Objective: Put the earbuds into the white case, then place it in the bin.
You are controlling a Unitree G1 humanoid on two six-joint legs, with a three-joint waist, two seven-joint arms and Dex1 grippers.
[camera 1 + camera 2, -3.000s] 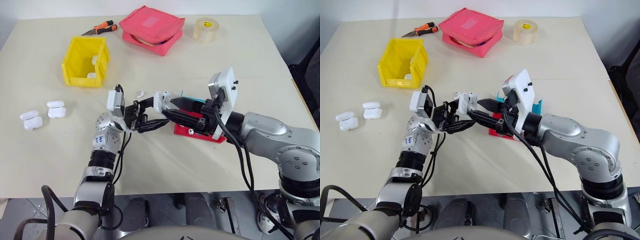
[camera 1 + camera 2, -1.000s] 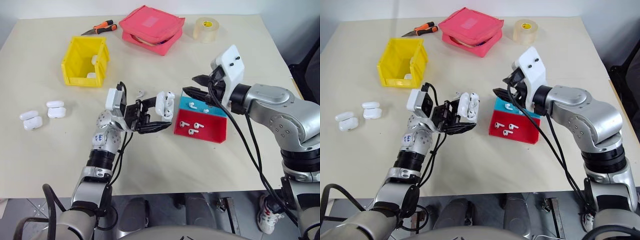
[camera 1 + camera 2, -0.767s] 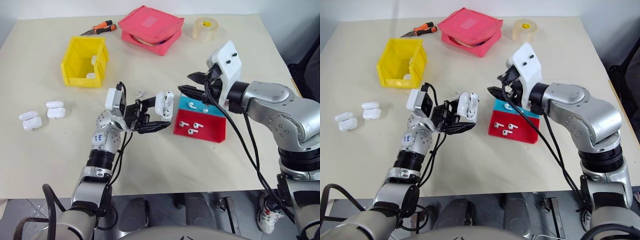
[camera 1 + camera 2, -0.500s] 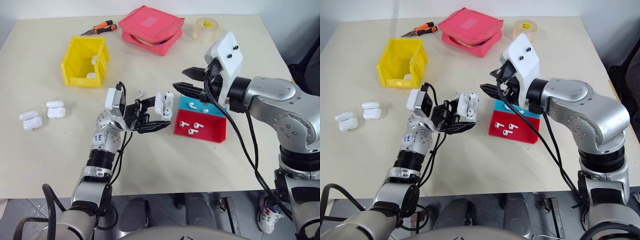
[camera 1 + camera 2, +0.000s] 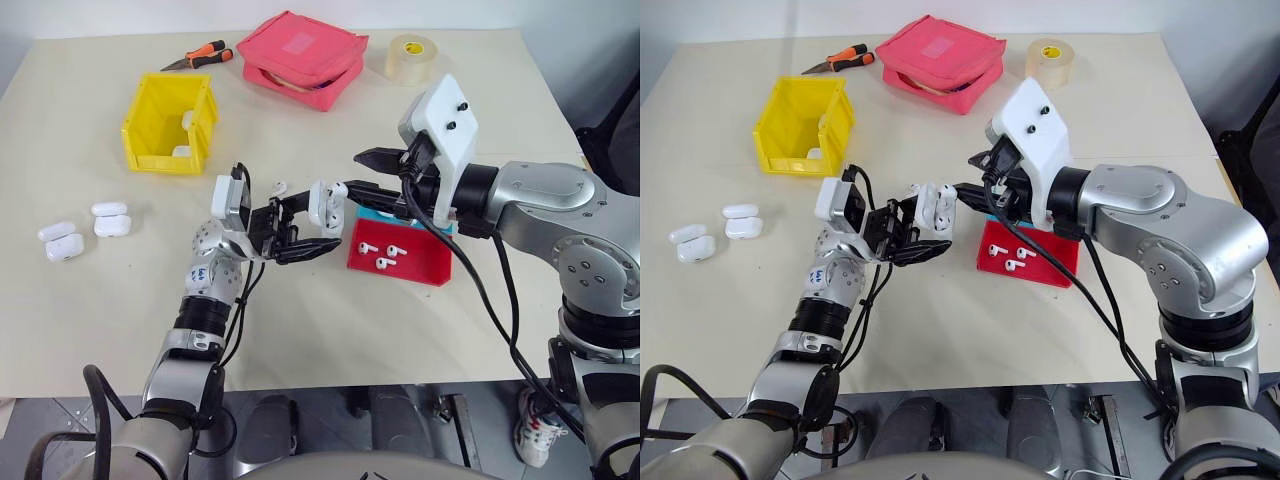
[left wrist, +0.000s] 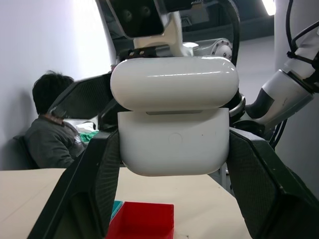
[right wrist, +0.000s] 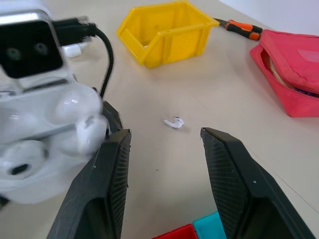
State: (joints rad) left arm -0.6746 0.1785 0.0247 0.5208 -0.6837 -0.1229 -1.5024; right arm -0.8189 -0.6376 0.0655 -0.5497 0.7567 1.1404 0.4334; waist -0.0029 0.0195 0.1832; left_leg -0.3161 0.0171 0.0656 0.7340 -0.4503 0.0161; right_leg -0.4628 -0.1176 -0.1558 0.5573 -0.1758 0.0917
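Note:
My left gripper point(image 5: 322, 226) is shut on the white case point(image 5: 326, 203) and holds it above the table's middle with the lid hinged up. In the right wrist view the case point(image 7: 47, 137) shows rounded white earbuds seated in it. My right gripper point(image 5: 362, 175) hovers just to the right of the case, open, with nothing between its fingers point(image 7: 113, 184). One loose earbud point(image 5: 280, 186) lies on the table behind the case. More earbuds point(image 5: 381, 262) lie in the red tray point(image 5: 425, 265). The yellow bin point(image 5: 165, 125) stands at the back left with white cases inside.
A blue tray point(image 5: 368, 213) sits behind the red one, mostly hidden by my right gripper. Two spare white cases point(image 5: 65, 245) lie at the left. A pink pouch point(image 5: 305, 58), a tape roll point(image 5: 413, 57) and orange-handled pliers point(image 5: 200, 55) line the far edge. A person point(image 6: 50, 132) sits beyond the table.
My right gripper has swung left from over the trays to just beside the open case, staying open. My left gripper has kept the case still.

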